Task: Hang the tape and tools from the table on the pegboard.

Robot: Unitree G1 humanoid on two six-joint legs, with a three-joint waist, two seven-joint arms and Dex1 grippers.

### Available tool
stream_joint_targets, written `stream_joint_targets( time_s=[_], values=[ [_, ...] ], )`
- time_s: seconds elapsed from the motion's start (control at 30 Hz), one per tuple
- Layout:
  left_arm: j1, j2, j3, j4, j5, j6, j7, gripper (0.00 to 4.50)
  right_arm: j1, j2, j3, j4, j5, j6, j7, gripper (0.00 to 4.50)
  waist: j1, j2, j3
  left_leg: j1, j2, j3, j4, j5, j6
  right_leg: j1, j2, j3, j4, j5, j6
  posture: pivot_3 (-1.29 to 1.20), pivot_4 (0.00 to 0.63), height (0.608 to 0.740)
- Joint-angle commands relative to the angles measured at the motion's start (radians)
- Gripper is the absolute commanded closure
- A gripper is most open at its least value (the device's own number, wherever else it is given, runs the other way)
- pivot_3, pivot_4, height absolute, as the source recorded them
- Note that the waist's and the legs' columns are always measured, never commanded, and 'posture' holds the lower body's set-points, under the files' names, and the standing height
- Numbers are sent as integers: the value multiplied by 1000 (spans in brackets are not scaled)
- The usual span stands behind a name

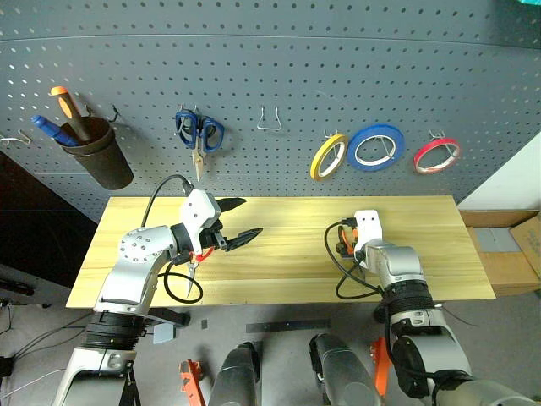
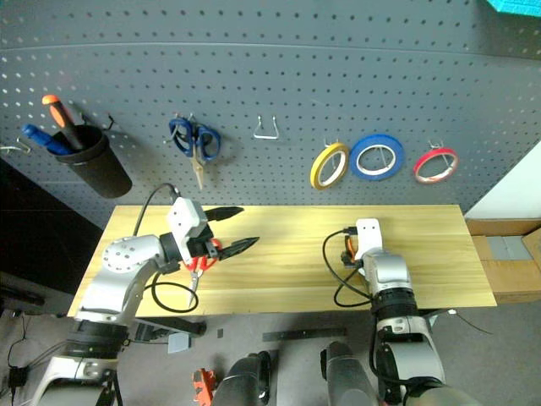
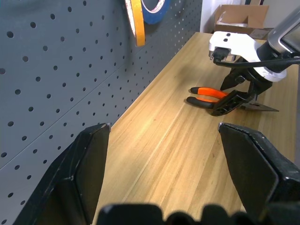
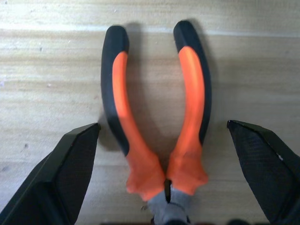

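Presently, we record as follows.
Pliers (image 4: 157, 117): lying flat on the table (image 1: 287, 279), handles spread, towards its right part.
Right gripper (image 4: 161, 173): fingers wide, one either side of the handles, nothing held.
Left gripper (image 1: 232, 224): fingers wide, raised above the table's left part; red-handled scissors (image 1: 196, 258) lie beneath it.
Yellow tape (image 1: 328, 156): already on the pegboard (image 1: 279, 68).
Risk: we judge that closing on the splayed handles could squeeze them together and let the pliers slip or twist.
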Motion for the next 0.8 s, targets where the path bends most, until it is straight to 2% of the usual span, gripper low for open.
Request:
stream_joint_targets(
  time_s=[0.03,0.17,0.37,0.5,0.67,0.8],
  values=[
    [4,-1,7,-36,1,-21,6,524,11,-14,8,30,7,-7,-8,581,0,0,0,0,0,0,0,0,0,0,0,0,0,0,0,-138,212,740],
    [16,-2,9,-41,2,-24,12,524,19,-9,18,27,7,-19,-20,1932,0,0,-1,0,0,0,0,0,0,0,0,0,0,0,0,-137,209,740],
    [49,0,41,-42,-9,-36,43,524,55,12,26,-94,9,-23,-46,1972,1,0,-1,0,0,0,0,0,0,0,0,0,0,0,0,-135,210,740],
    [80,12,91,-49,-33,-33,61,524,161,30,78,-453,15,76,-32,1972,1,0,-1,-3,1,-1,0,0,0,-3,0,0,0,0,0,-128,208,740],
    [126,28,178,-71,-99,1,67,524,316,22,234,-1009,13,243,-8,1972,-1,1,-1,-13,2,-1,0,0,0,-14,-1,0,3,0,0,-132,209,740],
    [133,31,234,-51,-110,1,100,524,289,42,294,-1204,16,337,-15,1973,0,1,-2,-13,2,-2,1,0,-1,-13,0,-2,3,1,-1,-144,212,740]
  ],
)
